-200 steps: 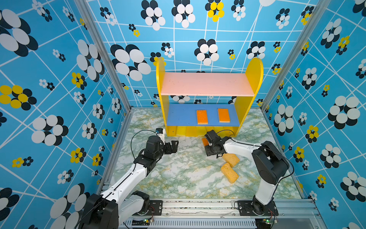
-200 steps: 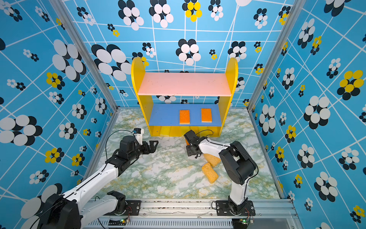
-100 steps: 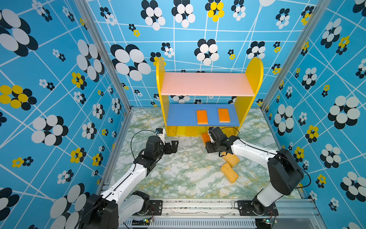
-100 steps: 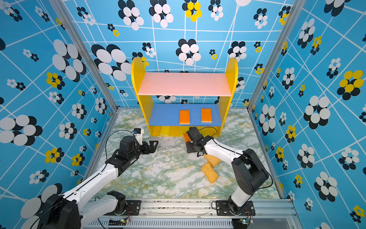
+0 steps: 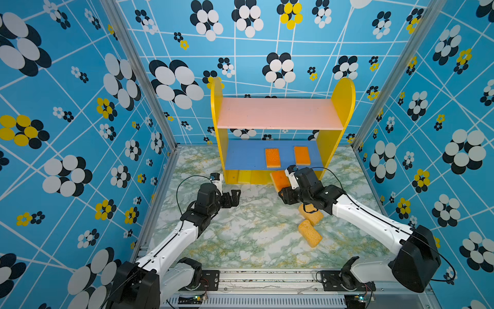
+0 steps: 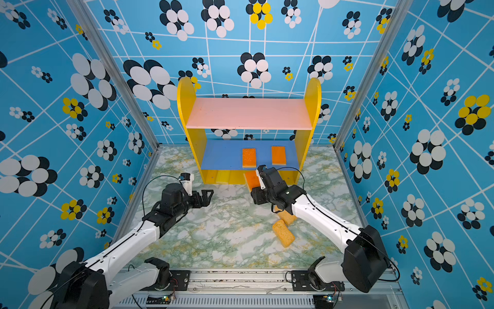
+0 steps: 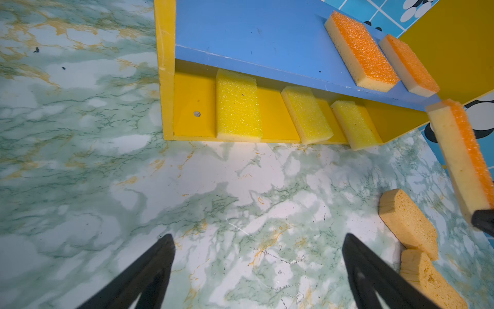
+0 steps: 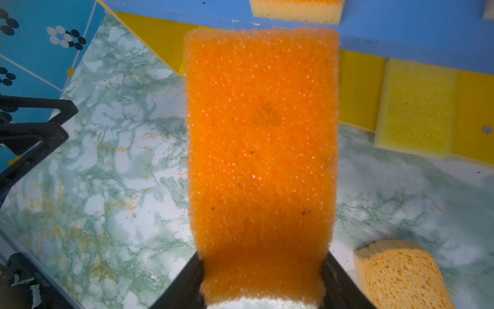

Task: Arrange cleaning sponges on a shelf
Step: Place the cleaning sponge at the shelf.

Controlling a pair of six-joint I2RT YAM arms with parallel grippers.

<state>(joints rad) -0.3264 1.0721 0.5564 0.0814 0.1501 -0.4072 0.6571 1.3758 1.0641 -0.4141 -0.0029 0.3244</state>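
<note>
Right tool (image 8: 263,283) is clamped on an orange sponge (image 8: 262,139). It pinches the near short end across the width, and the rest sticks out ahead of the tool with the scrub face toward the wrist camera. The shelf (image 5: 344,107) is straight ahead, and the far end of the sponge is close to the front edge of the blue board (image 5: 246,157). Placed orange sponges (image 5: 272,157) (image 5: 302,155) already lie on that board. Three yellow sponges (image 7: 238,107) sit on the base below it. Tan blocks (image 5: 310,232) lie on the desk (image 5: 254,240), beneath and behind the right tool.

Handling guess: light, soft foam. The free end may droop and a squeeze dents it. The rough face should resist slipping. Hold it by the short end so the tool stays outside the shelf.

Left tool (image 7: 256,236) is wide open and empty.
</note>
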